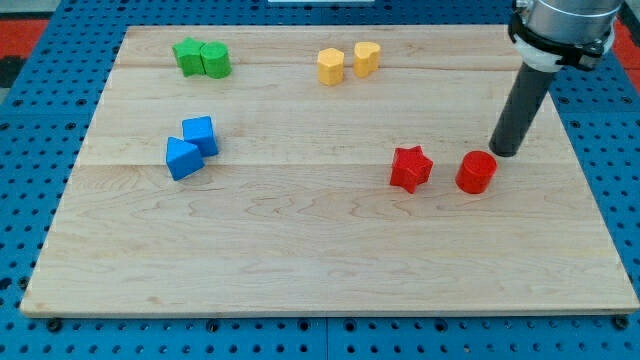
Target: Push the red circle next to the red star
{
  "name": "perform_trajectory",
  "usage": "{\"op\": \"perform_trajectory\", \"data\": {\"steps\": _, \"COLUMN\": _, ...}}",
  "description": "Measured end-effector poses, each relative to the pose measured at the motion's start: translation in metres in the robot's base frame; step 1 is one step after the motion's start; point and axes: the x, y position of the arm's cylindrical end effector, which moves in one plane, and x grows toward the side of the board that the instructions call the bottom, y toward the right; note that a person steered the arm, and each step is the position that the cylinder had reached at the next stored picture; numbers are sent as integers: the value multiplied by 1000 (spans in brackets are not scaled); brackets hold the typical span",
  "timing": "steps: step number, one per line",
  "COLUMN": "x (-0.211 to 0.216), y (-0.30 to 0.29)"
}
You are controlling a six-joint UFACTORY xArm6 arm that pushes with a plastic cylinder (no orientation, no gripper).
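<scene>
A: Start nearest the view's bottom. What lies on the worktop (300, 260)?

B: The front strip of pale wood is bare. First come the two red pieces, right of centre. The red circle (476, 172) sits at about three o'clock from the red star (410, 167), near it but apart, with a strip of wood showing between them.

A: And my tip?

B: My tip (503, 154) stands at roughly one o'clock from the red circle, just beside its upper right edge; I cannot tell if it touches. The dark rod rises from there toward the view's top right.

A: Is there a claw?

B: No claw shows, so wide or narrow cannot be told; the arm ends in the plain rod.

A: Farther back?

B: At the view's left, two blue blocks: a blue cube (200, 134) with a blue wedge-like block (183, 158) touching at its seven o'clock. Farthest, two green blocks (201, 58) pressed together at upper left, and a yellow hexagon-like block (331, 67) with a yellow heart-like block (366, 58) at its two o'clock.
</scene>
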Motion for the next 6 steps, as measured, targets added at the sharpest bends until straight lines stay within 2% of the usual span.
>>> {"op": "perform_trajectory", "data": {"steps": 3, "x": 19, "y": -3}}
{"op": "perform_trajectory", "data": {"steps": 6, "x": 19, "y": -112}}
